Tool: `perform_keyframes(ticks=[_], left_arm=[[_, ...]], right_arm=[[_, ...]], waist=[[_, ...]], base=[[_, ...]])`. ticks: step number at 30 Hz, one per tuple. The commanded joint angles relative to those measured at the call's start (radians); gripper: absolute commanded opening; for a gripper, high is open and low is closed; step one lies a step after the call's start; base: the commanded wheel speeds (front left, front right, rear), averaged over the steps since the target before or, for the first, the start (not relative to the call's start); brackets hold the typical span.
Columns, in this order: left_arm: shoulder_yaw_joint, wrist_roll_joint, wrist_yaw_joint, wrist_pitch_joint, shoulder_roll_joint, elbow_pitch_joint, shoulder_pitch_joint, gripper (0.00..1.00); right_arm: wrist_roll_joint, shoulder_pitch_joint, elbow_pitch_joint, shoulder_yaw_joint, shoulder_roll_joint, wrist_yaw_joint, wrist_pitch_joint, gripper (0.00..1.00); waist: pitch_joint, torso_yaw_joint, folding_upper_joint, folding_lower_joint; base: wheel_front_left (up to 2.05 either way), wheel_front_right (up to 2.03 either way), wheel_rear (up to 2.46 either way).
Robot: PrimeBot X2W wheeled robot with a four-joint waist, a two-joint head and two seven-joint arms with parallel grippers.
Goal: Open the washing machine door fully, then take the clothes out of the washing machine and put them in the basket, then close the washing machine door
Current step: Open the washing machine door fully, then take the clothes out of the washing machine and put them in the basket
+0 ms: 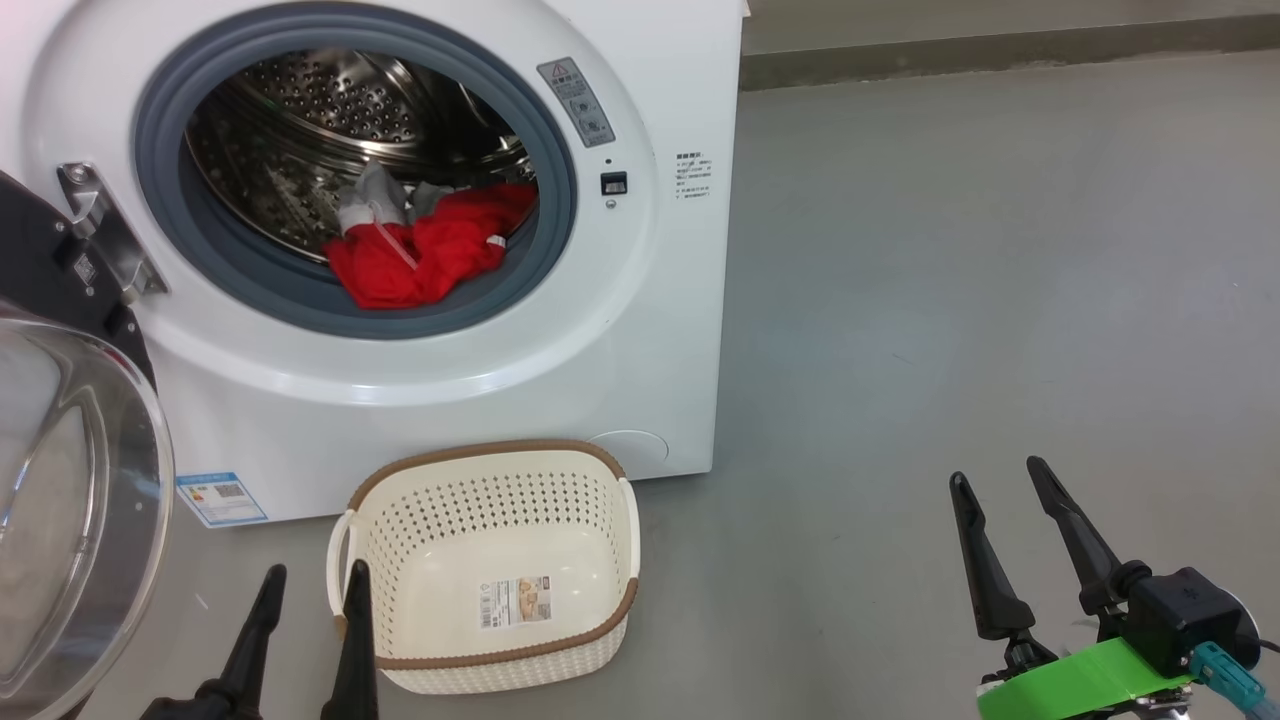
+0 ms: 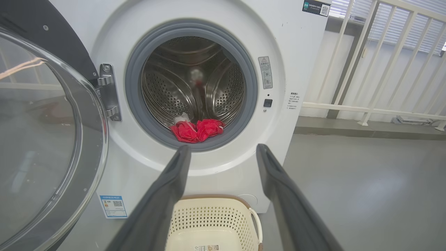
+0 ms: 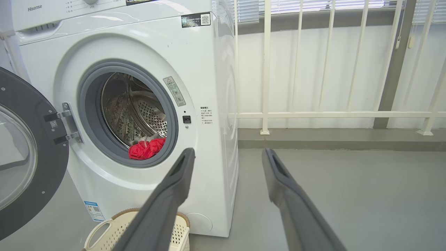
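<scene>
The white washing machine (image 1: pixel 640 330) fills the upper left of the head view. Its door (image 1: pixel 70 500) hangs swung wide open at the left on a metal hinge (image 1: pixel 105 235). Red clothes (image 1: pixel 425 255) with white parts lie at the front lip of the steel drum, also seen as clothes (image 2: pixel 197 130) and clothes (image 3: pixel 147 149). The cream basket (image 1: pixel 480 640) stands empty on the floor before the machine. My left gripper (image 1: pixel 312 590) is open, low beside the basket's left rim. Off to the right, my right gripper (image 1: pixel 998 475) is open over bare floor.
A grey floor (image 1: pixel 950 300) stretches right of the machine. A white railing (image 3: pixel 331 113) and a low ledge run behind it. A blue label (image 1: pixel 222 497) sits low on the machine's front.
</scene>
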Motion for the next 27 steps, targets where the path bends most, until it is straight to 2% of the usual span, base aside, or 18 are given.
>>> perform_keyframes(ticks=[1, 8, 15, 19, 27], left_arm=[[0.034, 0.015, 0.009, -0.011, 0.016, -0.02, -0.034, 1.0], [0.03, 0.024, 0.025, -0.009, 0.02, -0.021, -0.033, 1.0], [0.025, 0.02, 0.03, -0.004, 0.022, -0.029, -0.033, 1.0], [0.02, -0.008, 0.015, -0.011, 0.012, -0.045, -0.034, 1.0], [0.013, -0.002, 0.034, -0.001, 0.011, -0.049, -0.034, 1.0]], right_arm=[[-0.006, -0.019, -0.028, 0.021, -0.005, 0.006, -0.006, 1.0], [-0.001, -0.018, -0.025, 0.02, -0.005, 0.006, -0.006, 1.0], [0.0, -0.019, -0.025, 0.023, -0.005, 0.006, -0.006, 1.0], [-0.002, -0.02, -0.024, 0.022, -0.005, 0.006, -0.006, 1.0], [0.003, -0.021, -0.024, 0.022, -0.005, 0.006, -0.006, 1.0]], waist=[[-0.001, 0.001, -0.0001, 0.0], [-0.007, 0.003, -0.0001, 0.0], [-0.004, 0.005, -0.0001, 0.0], [0.001, 0.011, -0.0001, 0.0], [0.006, 0.021, -0.0001, 0.0]], base=[[0.0, 0.0, 0.0], [0.53, -0.53, 0.0], [1.48, -1.48, 0.0], [1.68, -1.68, 0.0], [0.76, -0.76, 0.0]])
